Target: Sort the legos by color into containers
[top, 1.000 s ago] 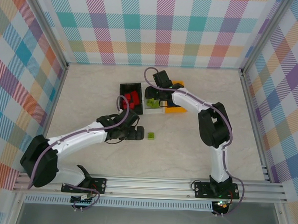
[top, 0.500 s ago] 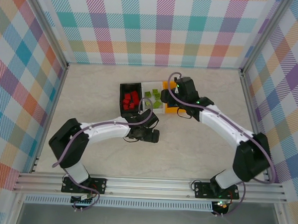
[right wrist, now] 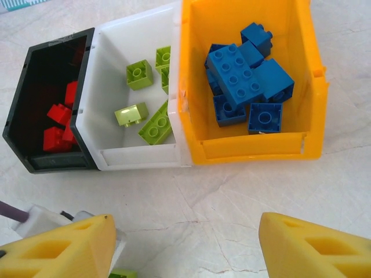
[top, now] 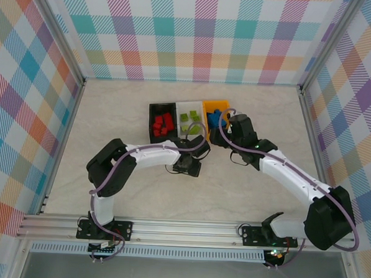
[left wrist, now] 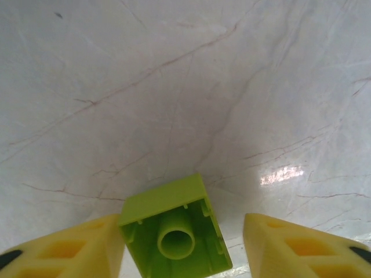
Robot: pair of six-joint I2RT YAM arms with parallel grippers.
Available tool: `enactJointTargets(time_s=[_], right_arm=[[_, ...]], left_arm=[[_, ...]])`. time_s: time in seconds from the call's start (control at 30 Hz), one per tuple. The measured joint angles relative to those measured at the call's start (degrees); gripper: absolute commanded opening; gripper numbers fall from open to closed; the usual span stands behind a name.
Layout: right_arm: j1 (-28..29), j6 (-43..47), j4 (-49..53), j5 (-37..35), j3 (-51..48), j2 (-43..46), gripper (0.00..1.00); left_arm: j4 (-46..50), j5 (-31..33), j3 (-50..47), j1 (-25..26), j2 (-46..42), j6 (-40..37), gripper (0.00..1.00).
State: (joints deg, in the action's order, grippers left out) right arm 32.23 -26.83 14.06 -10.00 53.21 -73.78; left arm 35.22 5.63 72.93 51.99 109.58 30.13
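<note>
Lime green brick [left wrist: 168,202] lay tipped on the marble surface [left wrist: 174,87], and the left wrist view gave us its hollow underside and round tube. The left hand [left wrist: 182,246] straddled it unclenched, one finger touching, the other just apart. From the right wrist we saw reds in the black bin [right wrist: 58,163], limes in the white bin [right wrist: 139,156], blues in the orange-yellow bin [right wrist: 255,147]. The right hand [right wrist: 185,226] hung released near them.

Probably a robotics lab cell: plaid panel walls [top: 203,34], aluminium rail frame [top: 187,231], marble-patterned tabletop [top: 220,197].
</note>
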Motion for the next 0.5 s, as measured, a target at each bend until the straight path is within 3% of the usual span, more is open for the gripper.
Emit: enactJointTargets(time_s=[0.2, 0.5], right_arm=[[-0.48, -0.22, -0.81, -0.02, -0.07, 0.98, 0.67], [-1.55, -1.25, -1.16, -0.04, -1.79, 2.05, 0.67]], left_arm=[[1.07, 0.83, 0.00, 0.39, 0.57, 0.04, 0.37], [2.51, 4.42, 0.11, 0.39, -0.28, 0.04, 0.35]])
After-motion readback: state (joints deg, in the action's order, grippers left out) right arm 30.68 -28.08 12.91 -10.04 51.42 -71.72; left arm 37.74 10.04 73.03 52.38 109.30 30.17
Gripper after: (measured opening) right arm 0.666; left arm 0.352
